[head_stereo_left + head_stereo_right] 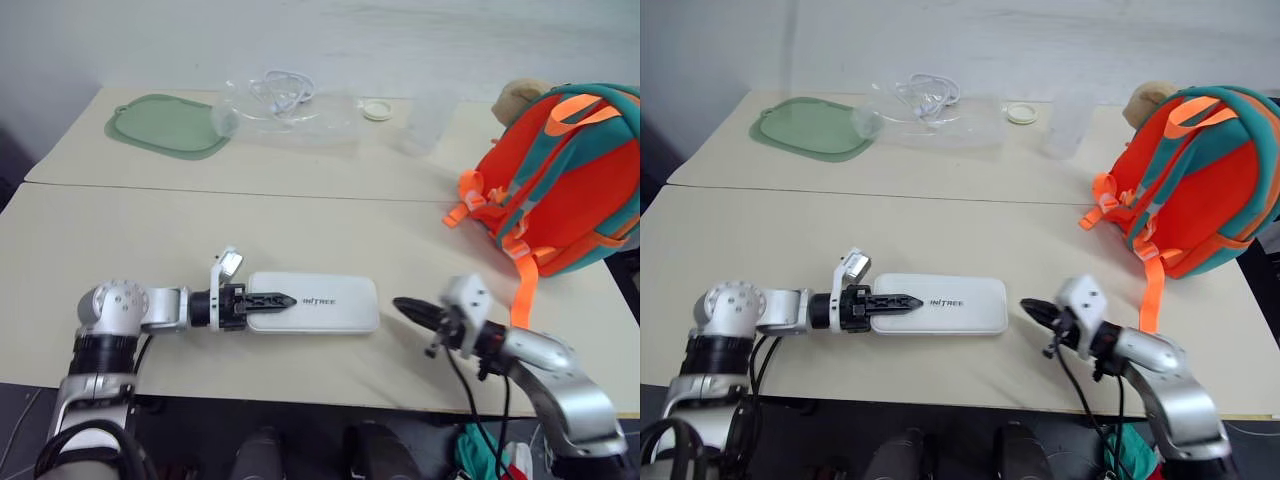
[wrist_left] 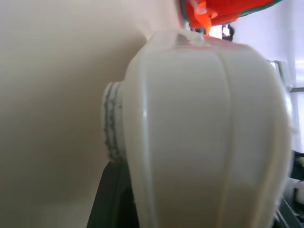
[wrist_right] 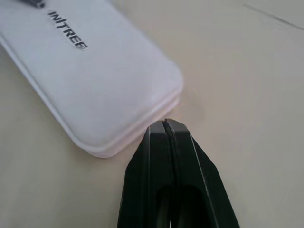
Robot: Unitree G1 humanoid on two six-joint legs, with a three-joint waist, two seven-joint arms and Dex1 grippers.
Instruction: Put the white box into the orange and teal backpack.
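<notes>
Two end effectors sit low in front of me, one on each side of the white box (image 1: 313, 302). My left end effector (image 1: 272, 299) lies over the left end of the box, and its black fingers are pinching that end. My right end effector (image 1: 412, 309) is just beside the right end of the box, with a small gap between them, and its two fingers (image 3: 166, 156) are pressed together. The box is held just above the tan surface (image 1: 140, 230), with its long side running left to right and grey letters on top. Farther back on the right lies the orange and teal backpack (image 1: 565, 185), well apart from the box, with its orange straps (image 1: 522, 280) hanging toward me. A tan plush toy (image 1: 517, 100) peeks out behind it. Far back on the left is a green mat (image 1: 165, 126). Next to it lies a clear plastic bag (image 1: 285, 110) with a white cable (image 1: 283, 88) inside, then a small white lid (image 1: 377, 110) and a clear cup (image 1: 425, 125).
</notes>
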